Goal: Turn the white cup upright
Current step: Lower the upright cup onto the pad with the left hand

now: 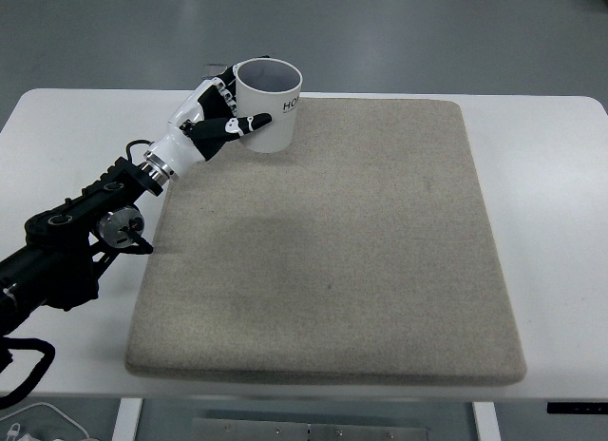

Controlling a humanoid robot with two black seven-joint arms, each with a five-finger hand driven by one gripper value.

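White cup [269, 105] is held up mouth-up above the far edge of the beige mat [332, 270], left of centre, w/ the left hand [217, 118] wrapped round its side, thumb across the front, other fingers behind. It looks close to upright, maybe tipped a bit. If the hand lets go, the cup could fall and roll off the mat edge onto the white table [551, 175], b/c it's right above the edge. The cup's bottom is clear of the mat. Print on the cup is partly covered. Right arm isn't in the pic.
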